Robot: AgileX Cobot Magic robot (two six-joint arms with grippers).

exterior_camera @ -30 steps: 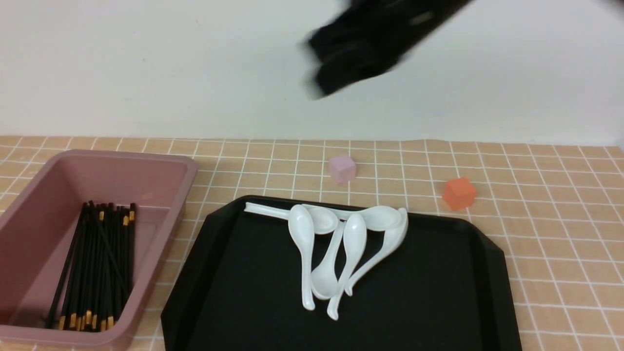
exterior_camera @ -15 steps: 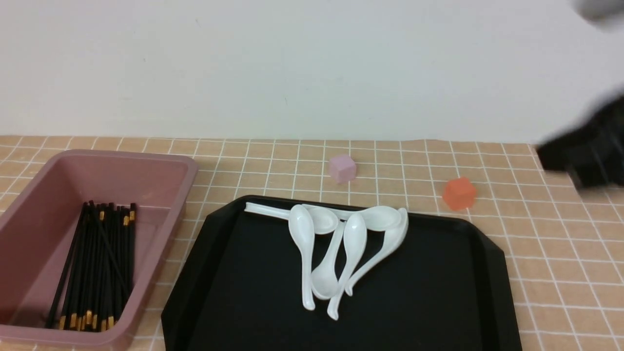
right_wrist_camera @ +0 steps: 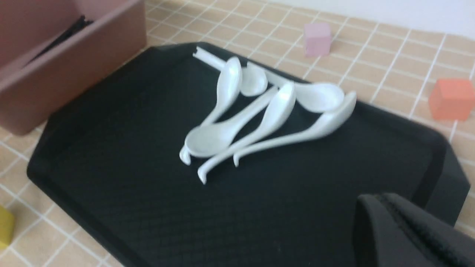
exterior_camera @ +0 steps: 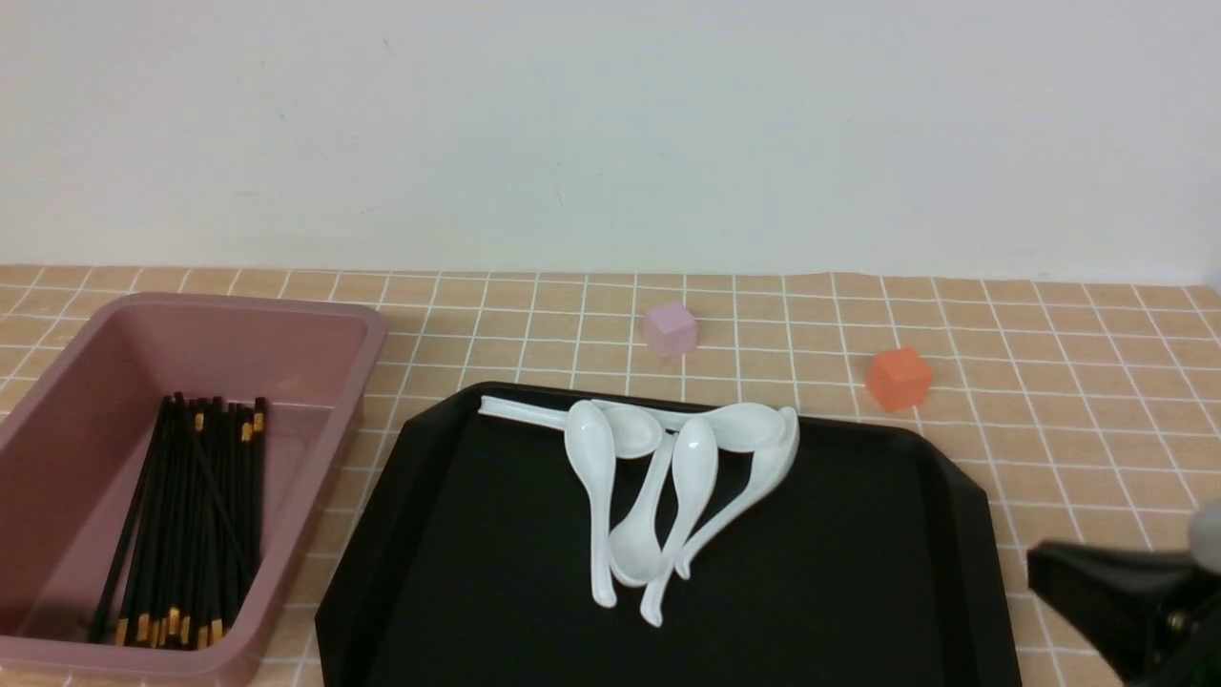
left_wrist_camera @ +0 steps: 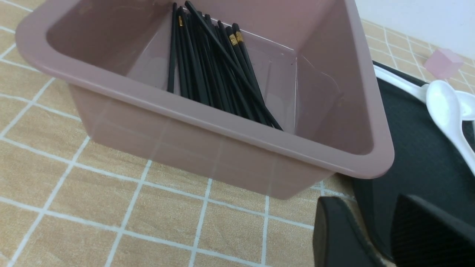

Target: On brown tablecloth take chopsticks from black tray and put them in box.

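Right gripper [right_wrist_camera: 378, 208] hangs closed and empty beside the black tray's [exterior_camera: 458, 534] right edge. Left gripper [left_wrist_camera: 378, 222], jaws slightly parted, holds nothing near the box [left_wrist_camera: 207, 122]. Chopsticks [exterior_camera: 186, 515] lie bundled inside that box; white soup spoons [exterior_camera: 668, 477] lie on the tray.

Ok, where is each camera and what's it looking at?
Front view: between the arms, facing forward over the black tray and spoons; right gripper shows low at the edge.
Left wrist view: on the left arm, looking into the box of chopsticks; left gripper shows.
Right wrist view: on the right arm, facing the tray; right gripper shows.
All three share the spoons.
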